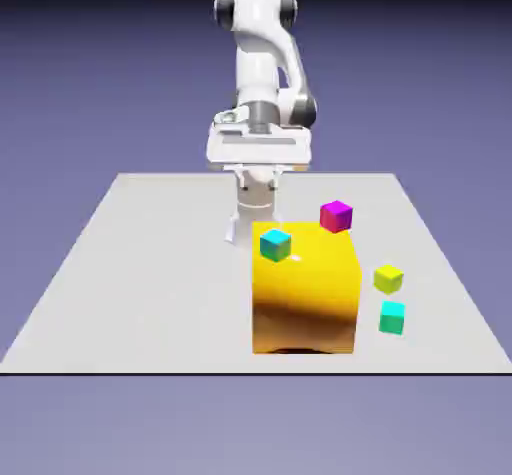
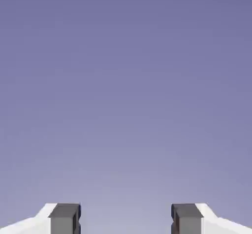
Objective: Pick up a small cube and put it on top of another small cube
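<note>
The small teal cube (image 1: pixel 392 317) lies on the grey table (image 1: pixel 140 283), on the exterior view's right, just beside the big yellow block (image 1: pixel 305 293). My gripper (image 1: pixel 248 229) hangs high in front of my base, well away from the teal cube. Both fingers show; the block hides neither. In the hand view the gripper (image 2: pixel 126 222) is open. Its grey fingertips (image 2: pixel 65 219) stand wide apart with only the blue-violet backdrop between them.
A cyan cube with a dark blue face (image 1: pixel 275 244) sits on top of the yellow block near its far left corner. A magenta cube (image 1: pixel 336 216) is at the block's far right corner. A yellow-green cube (image 1: pixel 388 279) lies just beyond the teal one.
</note>
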You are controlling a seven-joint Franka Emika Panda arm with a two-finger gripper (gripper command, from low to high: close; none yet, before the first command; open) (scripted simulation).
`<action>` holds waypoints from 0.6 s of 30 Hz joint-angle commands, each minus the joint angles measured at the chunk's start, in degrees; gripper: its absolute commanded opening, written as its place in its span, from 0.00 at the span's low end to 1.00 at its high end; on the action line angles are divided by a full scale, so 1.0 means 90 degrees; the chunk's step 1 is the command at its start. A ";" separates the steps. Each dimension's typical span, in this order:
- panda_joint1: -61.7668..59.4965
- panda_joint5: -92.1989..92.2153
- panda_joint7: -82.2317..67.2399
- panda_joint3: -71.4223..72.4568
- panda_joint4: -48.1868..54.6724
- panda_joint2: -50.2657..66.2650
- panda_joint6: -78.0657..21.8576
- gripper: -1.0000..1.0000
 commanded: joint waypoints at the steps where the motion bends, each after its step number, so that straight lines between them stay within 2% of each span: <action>1: -0.0097 0.0045 0.0158 0.0231 0.0028 -0.0065 0.0008 0.50; 18: -0.1736 0.0801 0.2837 0.4153 0.0512 -0.1161 0.0135 0.50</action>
